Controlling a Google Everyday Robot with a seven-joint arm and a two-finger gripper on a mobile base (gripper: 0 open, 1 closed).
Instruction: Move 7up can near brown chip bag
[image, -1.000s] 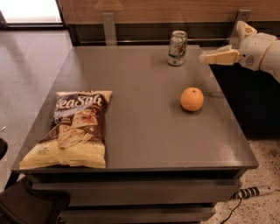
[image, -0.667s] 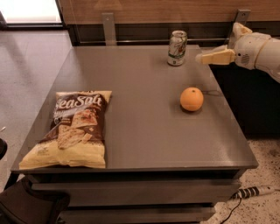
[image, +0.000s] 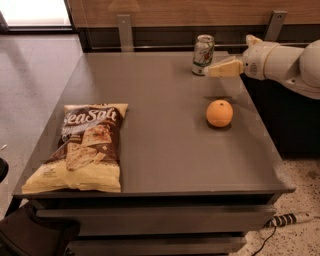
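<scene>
The 7up can (image: 202, 54) stands upright at the far edge of the grey table (image: 165, 145), right of centre. The brown chip bag (image: 82, 146) lies flat at the table's front left, far from the can. My gripper (image: 211, 70) comes in from the right on a white arm (image: 285, 62), its pale fingertip just right of the can, close to its lower side, not around it.
A round orange fruit (image: 219, 113) sits on the table in front of the can, below the gripper. A wooden wall panel (image: 200, 12) runs behind the table. A power strip (image: 292, 218) lies on the floor at the right.
The gripper has moved left toward the can, closing the gap. The can, fruit and bag have not moved.
</scene>
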